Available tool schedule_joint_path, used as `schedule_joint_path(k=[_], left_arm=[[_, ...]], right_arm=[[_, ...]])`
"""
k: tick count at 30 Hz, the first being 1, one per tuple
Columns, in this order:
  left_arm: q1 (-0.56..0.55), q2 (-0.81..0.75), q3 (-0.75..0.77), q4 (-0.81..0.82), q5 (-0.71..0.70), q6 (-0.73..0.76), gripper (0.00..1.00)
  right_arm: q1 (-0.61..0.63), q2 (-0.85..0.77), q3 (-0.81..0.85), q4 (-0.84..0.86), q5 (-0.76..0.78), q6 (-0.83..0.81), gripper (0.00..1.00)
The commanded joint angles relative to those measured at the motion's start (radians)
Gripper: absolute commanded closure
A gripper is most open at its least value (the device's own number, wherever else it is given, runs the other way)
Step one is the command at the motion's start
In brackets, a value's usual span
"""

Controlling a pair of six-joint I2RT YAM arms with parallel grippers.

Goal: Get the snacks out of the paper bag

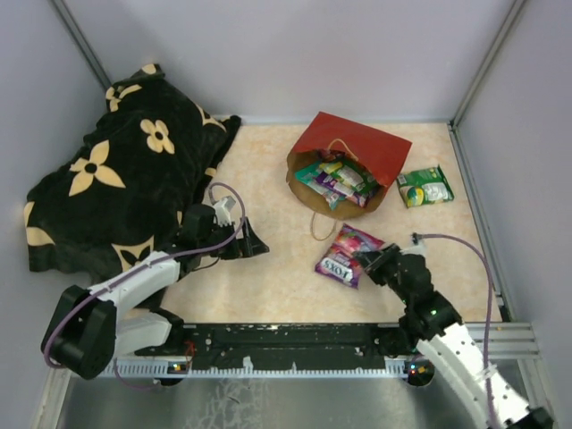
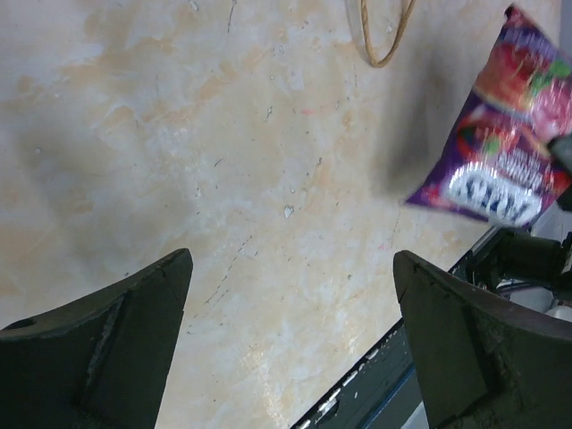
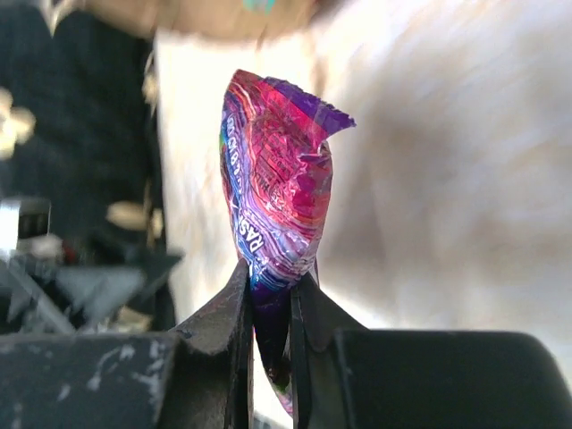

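Here the right gripper point(image 1: 368, 261) has its fingers point(image 3: 219, 313) clamped on the lower edge of a purple-pink packet point(image 1: 345, 254). In the right wrist view the packet stands up from between the two fingers, crumpled and folded over at the top. It is out of the red paper bag point(image 1: 357, 143), over the table point(image 1: 268, 179) in front of the bag's mouth, and it casts a shadow on the surface beside it.

The bag lies on its side at the far middle of the table with its brown inside open toward the arms. Several packets point(image 1: 338, 181), green, purple and teal among them, sit in its mouth. One thin cord handle point(image 1: 320, 228) loops out onto the table toward the held packet. A green packet point(image 1: 425, 186) lies flat on the table just to the right of the bag, apart from it.

The left gripper point(image 1: 247, 238) is over bare table left of the held packet, fingers point(image 2: 125, 344) spread wide with nothing between them. A black flower-patterned blanket point(image 1: 116, 170) is heaped at the far left.
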Motion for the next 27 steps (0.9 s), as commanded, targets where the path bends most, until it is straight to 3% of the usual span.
schedule_joint_path(k=[1,5,13,18,27], left_arm=[[-0.003,0.058,0.036,0.051,0.067,0.024,0.01],[-0.005,0.07,0.063,0.029,0.088,0.042,0.01],[-0.006,0.014,0.071,-0.025,0.075,0.063,0.01],[-0.006,0.023,0.083,-0.031,0.086,0.069,0.01],[-0.006,0.04,0.097,-0.038,0.093,0.072,0.01]], right_arm=[[-0.347,-0.021,0.027,-0.261,-0.181,-0.159,1.0],[-0.708,0.287,0.031,-0.063,-0.469,-0.292,1.0],[-1.216,0.693,0.204,0.082,-0.656,-0.454,1.0],[-1.326,0.842,0.25,0.198,-0.625,-0.443,1.0],[-1.35,0.739,0.194,0.347,-0.384,-0.184,1.0]])
